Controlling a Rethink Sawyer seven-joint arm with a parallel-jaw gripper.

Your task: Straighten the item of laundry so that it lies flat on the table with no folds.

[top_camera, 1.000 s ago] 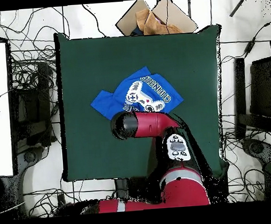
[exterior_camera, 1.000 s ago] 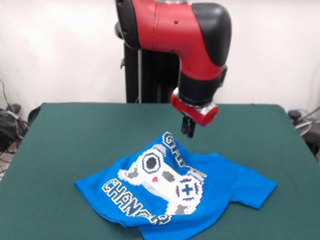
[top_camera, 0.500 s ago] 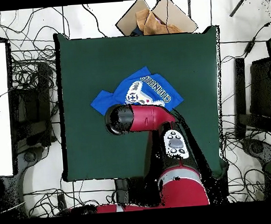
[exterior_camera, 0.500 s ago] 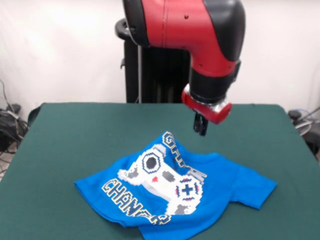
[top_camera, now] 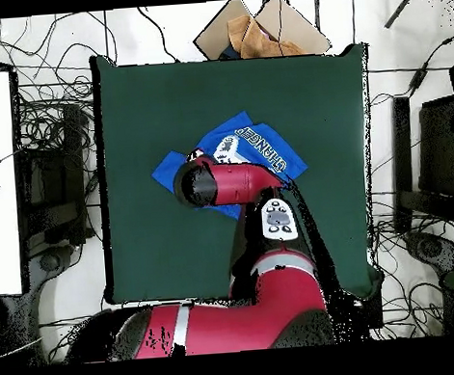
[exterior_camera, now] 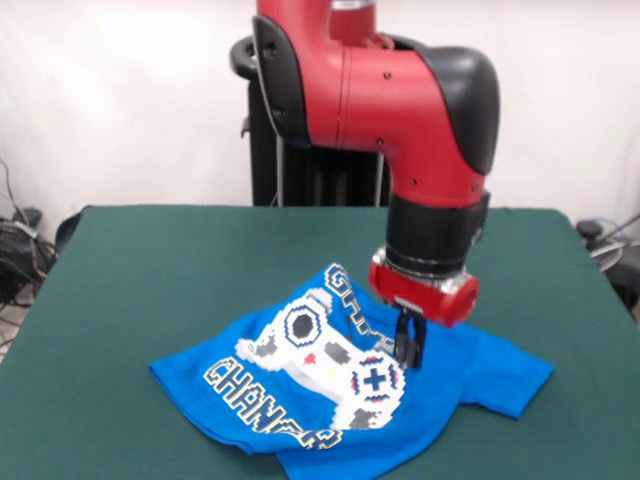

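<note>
The bright blue T-shirt (exterior_camera: 470, 365) lies crumpled on the green table (exterior_camera: 150, 260), near its front middle, print side up with its lettering bent over folds. One sleeve sticks out to the right. My gripper (exterior_camera: 411, 345) hangs straight down from the red arm, its tips just above the shirt at the right edge of the controller print. In the overhead view the arm's head covers the gripper and part of the shirt (top_camera: 262, 144), which lies near the middle of the table (top_camera: 148, 104).
The black pedestal (exterior_camera: 265, 150) stands behind the table's far edge. An open cardboard box (top_camera: 258, 29) sits beyond the table's far side in the overhead view. Cables lie on the floor all round the table.
The arm has swung right and come down towards the front. The gripper has moved forward from above the table behind the shirt to just above the shirt, coming down only a little. The shirt has not moved.
</note>
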